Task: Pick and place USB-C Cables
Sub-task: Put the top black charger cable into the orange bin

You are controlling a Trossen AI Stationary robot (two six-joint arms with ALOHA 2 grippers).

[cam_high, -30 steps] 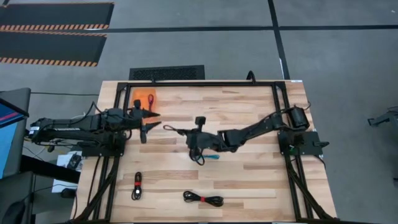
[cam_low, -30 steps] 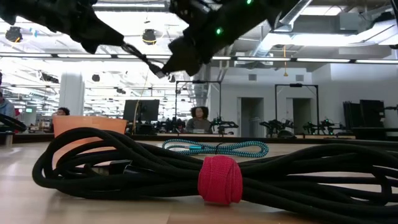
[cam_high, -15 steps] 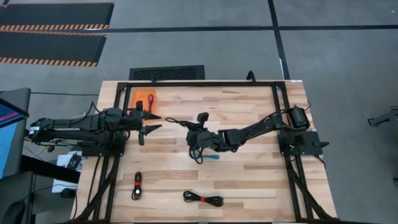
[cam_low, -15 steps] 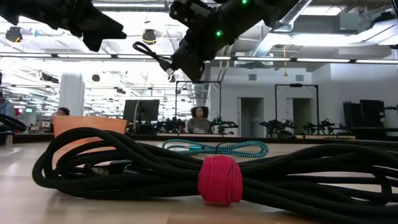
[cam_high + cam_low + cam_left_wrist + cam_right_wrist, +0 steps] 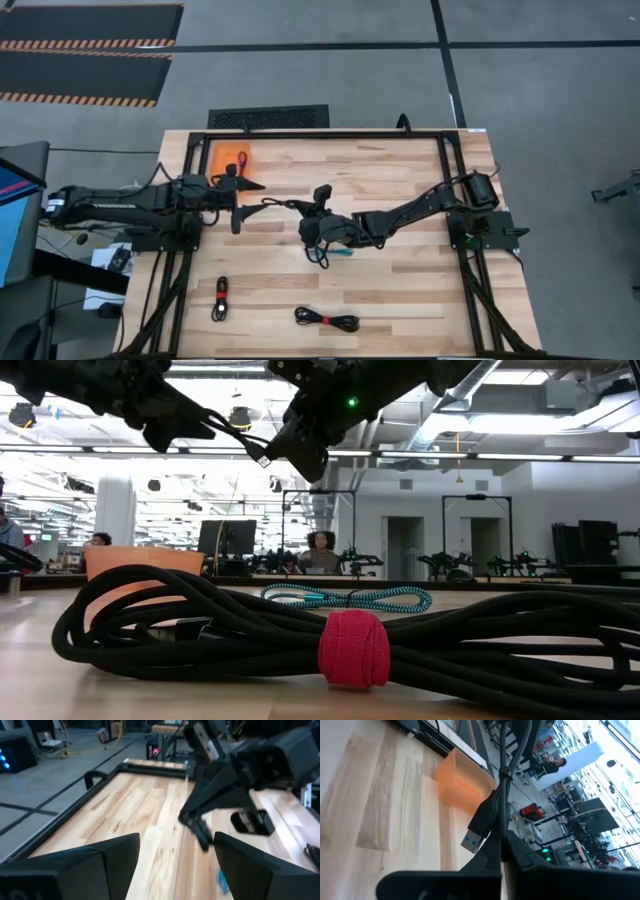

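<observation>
My right gripper [image 5: 313,222] hangs over the table's middle, shut on a black USB cable [image 5: 285,207]. The cable's plug end [image 5: 262,458] sticks out toward my left gripper [image 5: 250,203]. That gripper is open, and its fingers stand just short of the plug [image 5: 201,836]. The teal cable [image 5: 342,253] lies on the wood under the right arm. A magenta cable [image 5: 241,158] lies in the orange bin [image 5: 225,158]. A black cable [image 5: 220,298] and the black cable with a red tie [image 5: 325,320] lie near the near edge. My right gripper pinches the black cable's bundled strands [image 5: 500,822] between its two fingers, a short way behind the plug [image 5: 474,839]. The plug end sticks out past the fingertips, and another length [image 5: 320,255] trails from the gripper's other side. The cable is lifted clear of the table.
The orange bin stands at the far left corner, just beyond the left gripper. Black frame rails [image 5: 445,180] run along the table's sides. Bare wood lies between the arms and the near-edge cables. People sit in the room behind [image 5: 320,555].
My left gripper has moved a little toward the table's right, closer to the cable's plug end, and stays open. My right gripper has kept its hold. The free plug end swung toward the far edge and has come back toward the left gripper.
</observation>
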